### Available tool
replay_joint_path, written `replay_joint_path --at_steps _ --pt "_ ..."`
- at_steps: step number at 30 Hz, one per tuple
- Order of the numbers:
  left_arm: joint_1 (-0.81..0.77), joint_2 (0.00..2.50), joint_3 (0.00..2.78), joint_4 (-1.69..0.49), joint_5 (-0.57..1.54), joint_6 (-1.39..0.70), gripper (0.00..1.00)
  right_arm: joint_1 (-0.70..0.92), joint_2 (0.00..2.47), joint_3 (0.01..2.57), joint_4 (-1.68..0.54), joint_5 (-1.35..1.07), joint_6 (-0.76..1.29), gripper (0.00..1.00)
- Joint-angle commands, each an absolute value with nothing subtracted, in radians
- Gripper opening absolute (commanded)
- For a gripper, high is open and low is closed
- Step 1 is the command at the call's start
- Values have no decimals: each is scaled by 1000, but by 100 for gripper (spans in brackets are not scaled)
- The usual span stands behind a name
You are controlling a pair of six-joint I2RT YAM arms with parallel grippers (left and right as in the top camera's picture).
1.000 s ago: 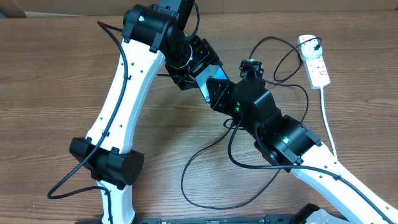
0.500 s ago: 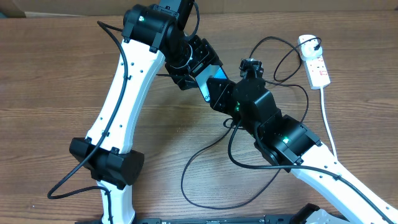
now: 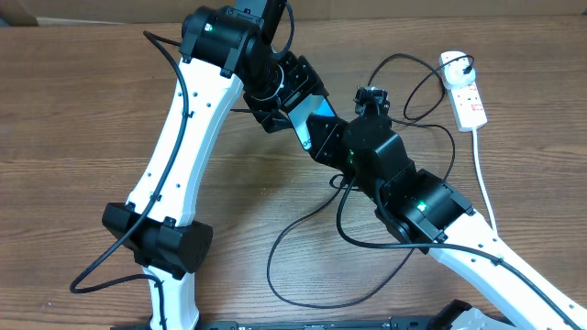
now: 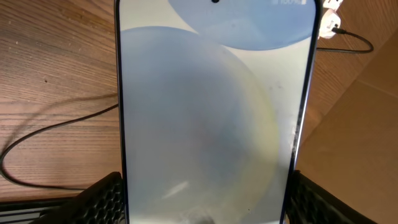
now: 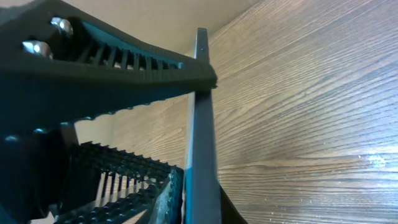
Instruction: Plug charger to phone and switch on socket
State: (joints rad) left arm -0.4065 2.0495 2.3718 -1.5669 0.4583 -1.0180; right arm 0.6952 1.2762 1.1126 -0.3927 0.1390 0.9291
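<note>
The phone, with a light blue-teal screen, is held tilted above the table between both grippers. My left gripper is opening at its long edges; the left wrist view shows the screen filling the space between the two fingers. My right gripper meets the phone's lower end; the right wrist view shows the phone edge-on between its jaws. The charger's black cable loops over the table, and its plug sits in the white socket at far right. The connector tip is hidden.
The socket's thick white cord runs down the right side next to my right arm. The black cable also shows in the left wrist view, and the socket's end shows at that view's top right. Cardboard lies along the table's far edge.
</note>
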Motion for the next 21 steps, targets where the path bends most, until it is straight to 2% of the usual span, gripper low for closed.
replay_joint_path --at_steps 1,4,11,17,21 --pt "-413 2029 2385 -1562 456 -1002 75 698 1253 1148 -387 146 916 9" --pt "-408 2028 2385 -1558 437 -1000 78 698 1253 1148 -387 145 916 7" --pt "-344 2000 2385 -1546 437 -936 78 698 1253 1148 -386 164 917 4" --pt "-240 1861 2385 -1533 421 -834 78 698 1253 1148 -386 182 916 4" --pt "-181 1712 2385 -1556 293 -724 79 698 1253 1148 -379 179 947 4"
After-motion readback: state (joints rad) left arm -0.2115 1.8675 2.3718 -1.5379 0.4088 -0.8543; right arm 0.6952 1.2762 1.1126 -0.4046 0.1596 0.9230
